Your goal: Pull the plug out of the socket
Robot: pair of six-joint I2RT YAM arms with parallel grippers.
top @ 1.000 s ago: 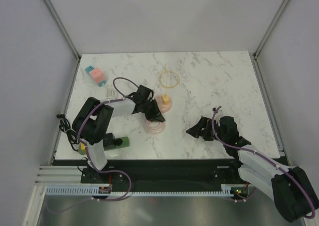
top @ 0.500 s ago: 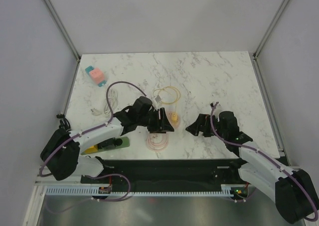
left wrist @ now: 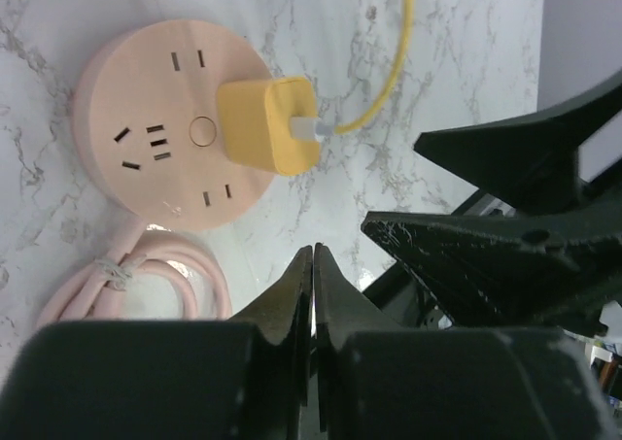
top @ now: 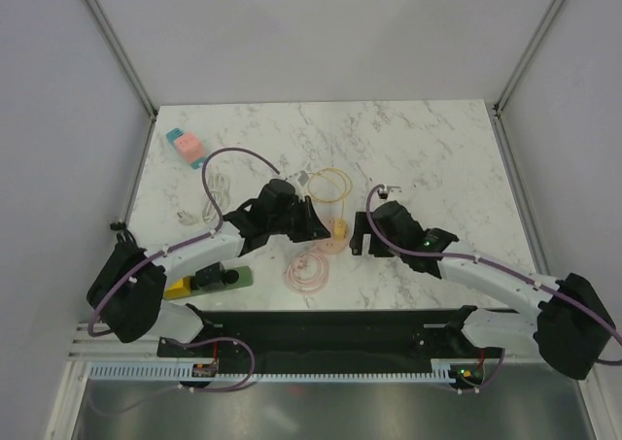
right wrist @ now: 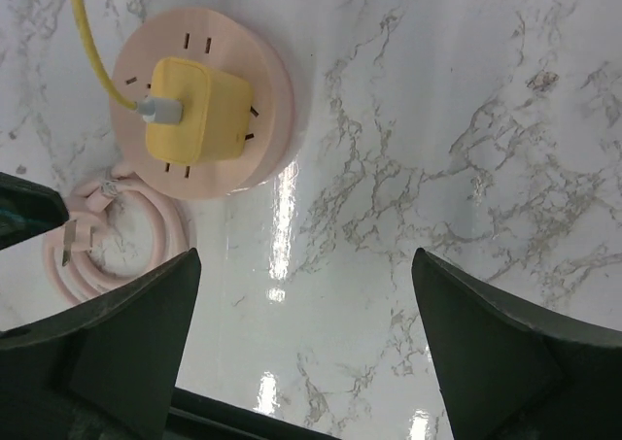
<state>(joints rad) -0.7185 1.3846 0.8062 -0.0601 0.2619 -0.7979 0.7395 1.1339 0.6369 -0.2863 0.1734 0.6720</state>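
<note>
Tabletop (right wrist: 466, 119): white marble-look with grey veins, smooth, high gloss; bright glare patches between fingers of right gripper (right wrist: 306, 255).
Round socket (right wrist: 277, 81), ahead of both grippers: pale pink plastic, smooth, matt.
Plug (right wrist: 199, 110) on socket face: yellow plastic, smooth, satin-matt.
Cable (right wrist: 92, 42) from plug: yellow, smooth, rubbery look.
Coiled cord (left wrist: 194, 260), just ahead of left gripper (left wrist: 313, 265): pink, smooth, slight sheen.
Left gripper's fingers (left wrist: 292, 304): black plastic, matt.
Right gripper's fingers, seen from left wrist: black matt plastic, edges flecked with pale scuffs.
</note>
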